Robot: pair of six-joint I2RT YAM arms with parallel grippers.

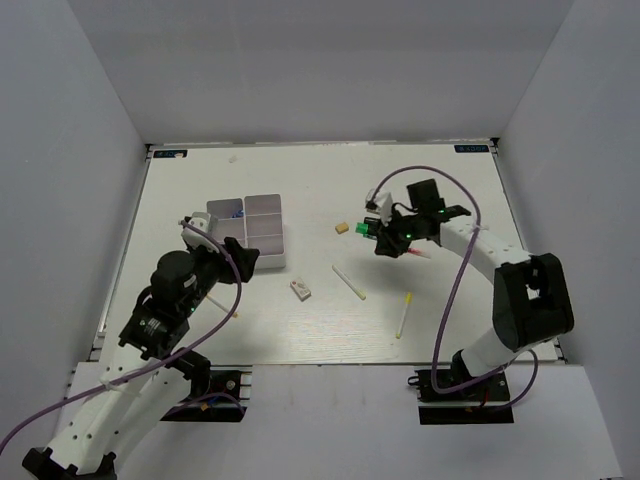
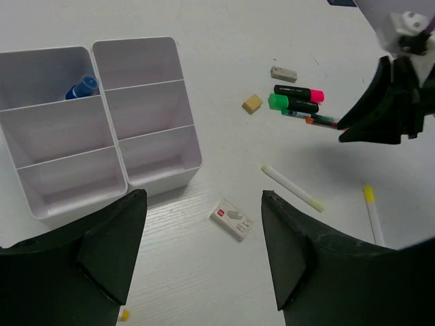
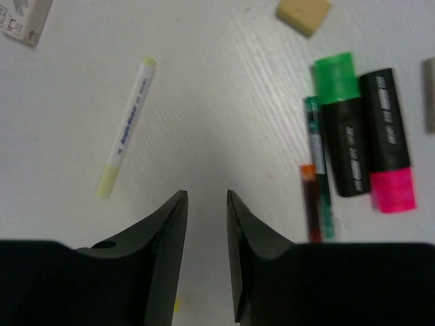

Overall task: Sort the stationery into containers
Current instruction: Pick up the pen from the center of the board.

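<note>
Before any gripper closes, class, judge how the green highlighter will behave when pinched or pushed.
The green highlighter looks stiff: a straight, chunky plastic body, probably light. Pushed sideways, it would likely nudge the pink highlighter or thin pens lying right beside it. Its smooth barrel may slip in a pinch.

The top external camera is mounted above and behind the arm bases and looks down on the whole table (image 1: 300,180). The left wrist camera looks obliquely forward and down from moderate height, covering the tray (image 2: 146,81) and mid-table. The right wrist camera sits close to the surface, facing obliquely down. Both wrist views share the green-ended highlighter (image 3: 343,129), the pink-ended highlighter (image 3: 389,136) and the beige eraser (image 3: 304,13).
</note>
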